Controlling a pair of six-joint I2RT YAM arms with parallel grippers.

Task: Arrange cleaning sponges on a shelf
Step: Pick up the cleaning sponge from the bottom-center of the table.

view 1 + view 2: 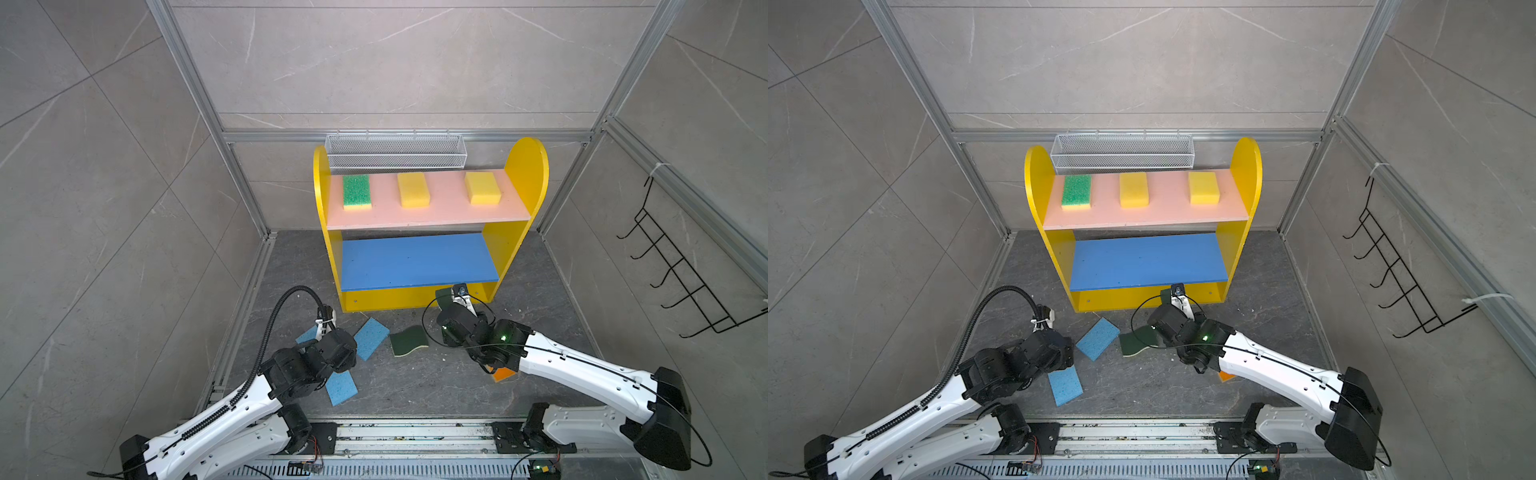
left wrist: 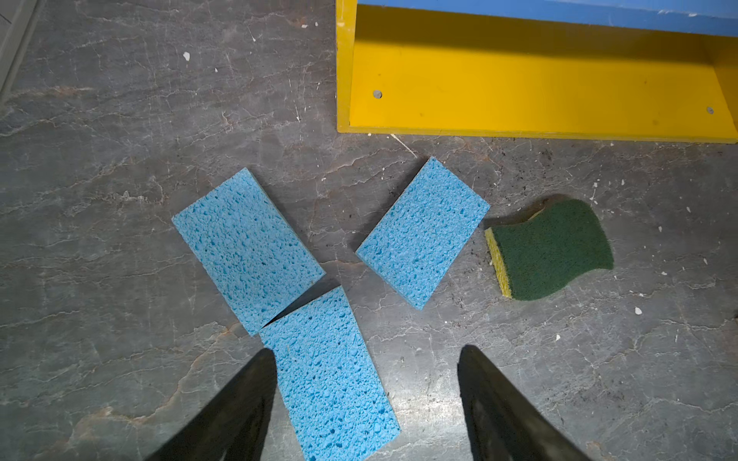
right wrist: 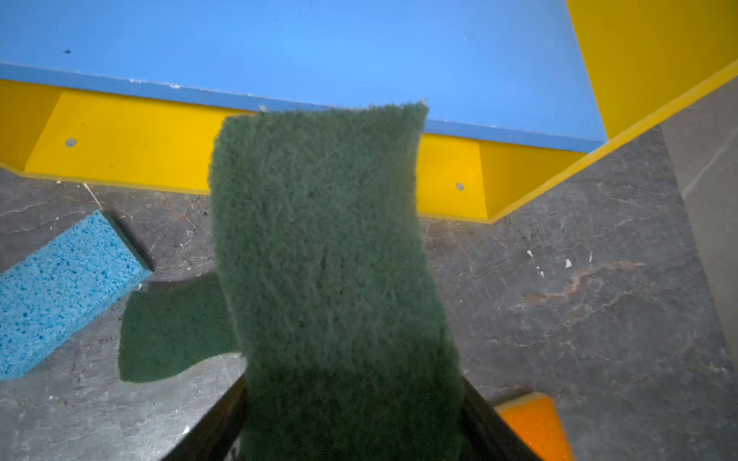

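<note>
Right gripper (image 3: 353, 399): clamped across the near end of the dark-green sponge (image 3: 323, 239), which juts ahead of the jaws, clear of the floor.
Left gripper (image 2: 366, 350): jaws apart, nothing between them, hovering above the floor.
Held sponge, place: its far end reaches the front edge of the blue lower board (image 3: 319, 48); contact cannot be told.
Handling: likely light, soft and springy, with a rough scouring face that should not slip. Pinching across the narrow width suits it; a hard squeeze would bow it.
Under the left gripper: the nearest light-blue sponge (image 2: 327, 383) lies flat just below, close to one finger. A second light-blue sponge (image 2: 247, 251) touches its far corner. A third light-blue sponge (image 2: 423, 231) lies ahead, apart.
Thin blue ones: they probably need fingertips right down at the floor, on the long edges.
Beside the right gripper: the second dark-green sponge (image 3: 171, 331) lies below, toward the left arm; the orange-topped sponge (image 3: 531, 427) is behind, under the wrist.
In the way: the shelf (image 1: 528, 174) side panel is close on the outer side, and the pink upper board (image 1: 436, 216) roofs the lower board's back.
Farther: the green-topped sponge (image 1: 356, 191) and two yellow blocks (image 1: 412, 190) (image 1: 483, 188) sit in a row on the pink board.
Farthest: the white mesh basket (image 1: 395, 151) stands behind the shelf; the black hook rack (image 1: 681, 274) hangs well off to the outer side.
</note>
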